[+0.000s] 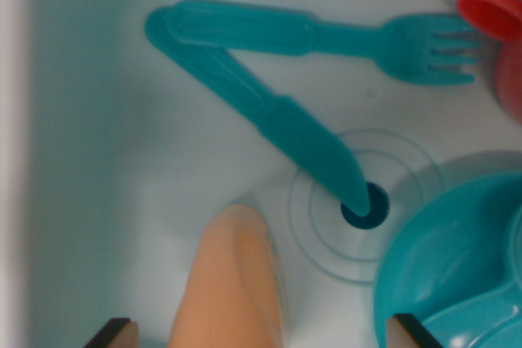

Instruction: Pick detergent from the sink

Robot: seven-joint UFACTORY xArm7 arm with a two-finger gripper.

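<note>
The two dark-edged tan fingertips [114,332] of the pincer [263,333] enter at the bottom edge of the wrist view, one at the lower left and one at the lower right. They stand wide apart and grip nothing. Between them lies the pale orange, rounded plastic detergent bottle [232,283]; it rests on the floor of the white plastic sink [98,160] and extends from the bottom edge upward, with its rounded end pointing up the view, to the left of the drain. Neither fingertip touches the bottle; the fingertip on the wrist view's left is nearer to it, though contact below the frame edge cannot be judged.

At the wrist view's lower right, a teal plastic plate [444,258] fills the corner and is cut off by the frame. Just beside its rim, the dark round drain hole [364,205] sits inside raised concentric rings. The tip of a teal plastic knife [269,120] lies over the drain hole, and the knife runs diagonally up toward the wrist view's left. Its handle end overlaps the handle of a teal plastic fork [326,38], which lies roughly horizontal with its tines pointing to the wrist view's right. At the upper right corner, a red plastic cup [489,2] stands partly out of frame.
</note>
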